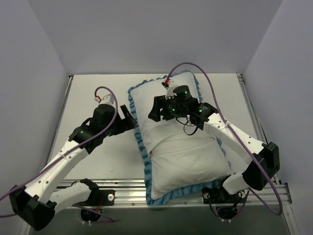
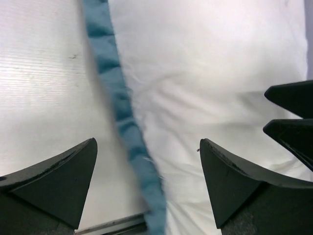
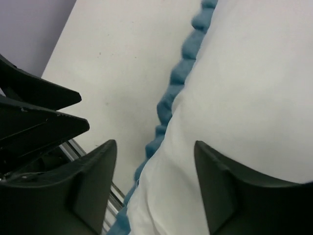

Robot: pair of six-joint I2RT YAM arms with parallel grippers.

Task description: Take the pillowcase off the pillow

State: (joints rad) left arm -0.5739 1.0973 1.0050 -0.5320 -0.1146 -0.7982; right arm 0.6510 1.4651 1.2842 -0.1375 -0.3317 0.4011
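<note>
**Both grippers open at the left edge of the pillowcase**

The pillowcase (image 1: 176, 147) lay plain white side up in the middle of the table (image 1: 88, 93). Its long axis ran near to far, and its near end reached the table's near edge. The blue trim (image 1: 138, 142) ringed it. It looked plump, so the pillow was probably fully inside, though white cloth hid it and no bare pillow could be told apart. A fold (image 1: 186, 139) crossed the case about halfway along; that may have been the overlap of the opening, but this was not certain.

The cloth looked light, soft and limp, likely to bunch and stretch rather than slide as one piece. The filling would give under pressure and drag along with the cloth unless pinned. The ruffled trim or the lip of the fold seemed the best places to pinch, since the taut white face offered little to grip.

The left gripper (image 1: 129, 117) sat at the case's left edge. Its fingers were apart, straddling the trim with one side over bare table, and held nothing. The right gripper (image 1: 159, 110) reached leftward across the far half. Its fingers were also spread, over the same edge and near the left one, clamped on nothing.
</note>
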